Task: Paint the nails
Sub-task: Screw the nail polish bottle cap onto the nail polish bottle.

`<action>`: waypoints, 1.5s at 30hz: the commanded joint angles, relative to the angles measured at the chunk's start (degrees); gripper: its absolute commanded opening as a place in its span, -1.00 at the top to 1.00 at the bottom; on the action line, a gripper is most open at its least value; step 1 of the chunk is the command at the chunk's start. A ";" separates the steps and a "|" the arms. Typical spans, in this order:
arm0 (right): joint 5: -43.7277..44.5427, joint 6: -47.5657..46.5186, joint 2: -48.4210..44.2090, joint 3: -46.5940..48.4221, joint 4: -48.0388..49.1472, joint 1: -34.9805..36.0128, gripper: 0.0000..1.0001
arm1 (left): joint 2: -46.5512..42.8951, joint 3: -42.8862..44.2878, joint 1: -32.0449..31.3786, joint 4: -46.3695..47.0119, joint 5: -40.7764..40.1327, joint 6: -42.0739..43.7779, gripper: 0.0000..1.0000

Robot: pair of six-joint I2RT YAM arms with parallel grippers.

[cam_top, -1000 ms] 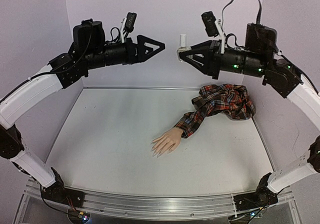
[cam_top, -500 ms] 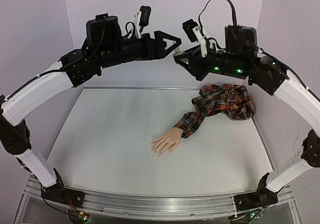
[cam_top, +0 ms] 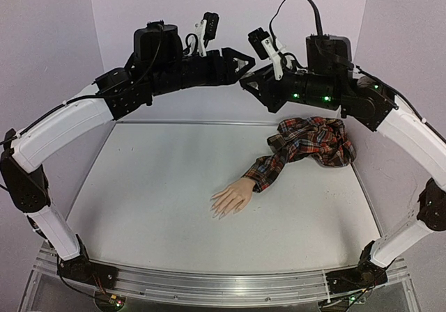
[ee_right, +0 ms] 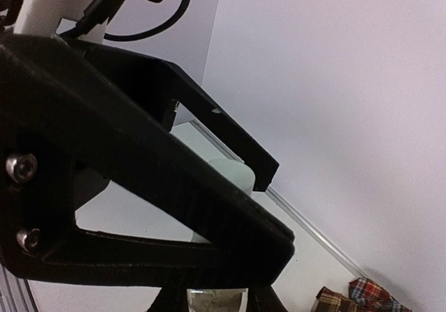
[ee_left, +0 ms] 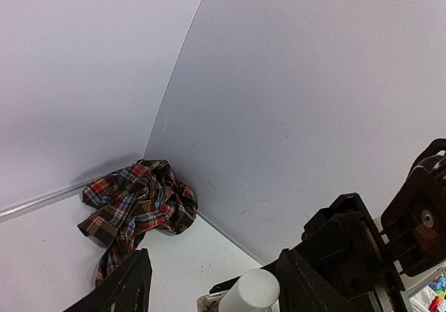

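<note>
The mannequin hand lies palm down mid-table, and its pale nails point to the near left. Its red plaid sleeve trails to the back right. High above the table the two grippers meet. My right gripper is shut on a small clear bottle. The bottle's white cap sits between the fingers of my left gripper, which is open. One left finger stands well off the cap and the other is close beside it. In the right wrist view a left finger covers most of the cap.
The bunched plaid shirt fills the back right corner against the lilac walls. The white table stretches to the left of the mannequin hand. An aluminium rail runs along the near edge.
Both arms have swung inward and the grippers have come together. The left gripper has moved round the bottle's cap and its jaws have narrowed. The mannequin hand has not moved.
</note>
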 commanded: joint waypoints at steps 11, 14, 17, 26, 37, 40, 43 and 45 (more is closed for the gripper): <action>2.13 -1.33 0.55 3.65 -0.11 0.74 1.00 | 0.37 4.63 -0.63 -1.29 -0.02 0.64 0.36; 1.91 -1.19 0.56 4.00 -0.11 0.79 1.00 | 0.28 4.30 -0.60 -1.25 1.29 0.22 0.55; 1.42 -0.89 0.66 4.50 -0.03 0.80 1.00 | -0.72 2.38 -0.68 -0.16 2.22 0.13 0.91; -24.90 1.82 -2.80 4.18 1.81 -1.31 1.00 | -3.15 -5.59 -0.60 11.39 28.02 2.75 1.00; -75.49 12.80 -0.32 13.43 8.78 -6.41 1.00 | 1.99 -1.30 -0.56 12.95 56.96 1.30 0.96; -76.03 14.50 0.04 12.80 11.02 -6.42 1.00 | 2.30 -1.09 -0.40 13.70 57.20 1.32 0.94; -76.10 19.05 0.12 11.44 16.20 -6.40 1.00 | 2.32 -2.16 -0.31 17.14 58.18 -0.17 0.91; -76.00 19.77 0.40 11.69 16.94 -6.41 1.00 | 2.77 -1.23 -0.20 16.60 58.42 -0.26 0.89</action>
